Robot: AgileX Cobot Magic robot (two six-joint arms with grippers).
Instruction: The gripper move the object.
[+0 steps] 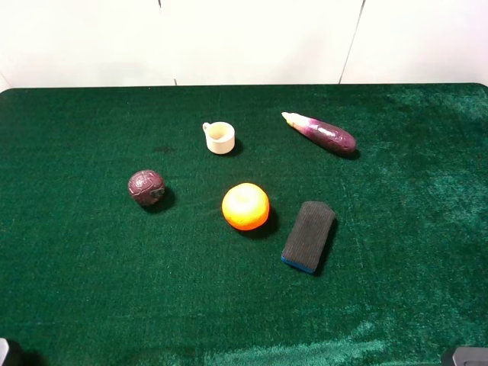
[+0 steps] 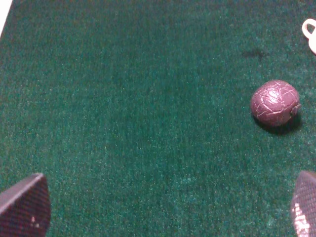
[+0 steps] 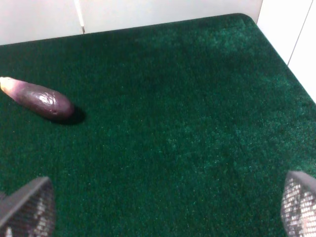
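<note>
The object, a block with a dark grey felt top and blue base (image 1: 308,235), lies on the green cloth just right of the orange (image 1: 245,206). It does not show in either wrist view. My left gripper (image 2: 163,207) is open and empty, hovering over bare cloth, with the dark red ball (image 2: 275,102) ahead of it. My right gripper (image 3: 160,207) is open and empty over bare cloth, with the purple eggplant (image 3: 37,98) ahead. In the high view only small bits of the arms show at the bottom corners.
A dark red ball (image 1: 146,187) sits left of the orange. A small cream cup (image 1: 219,137) stands behind them. A purple eggplant (image 1: 320,133) lies at the back right. The green table (image 1: 76,290) ends at a white wall behind.
</note>
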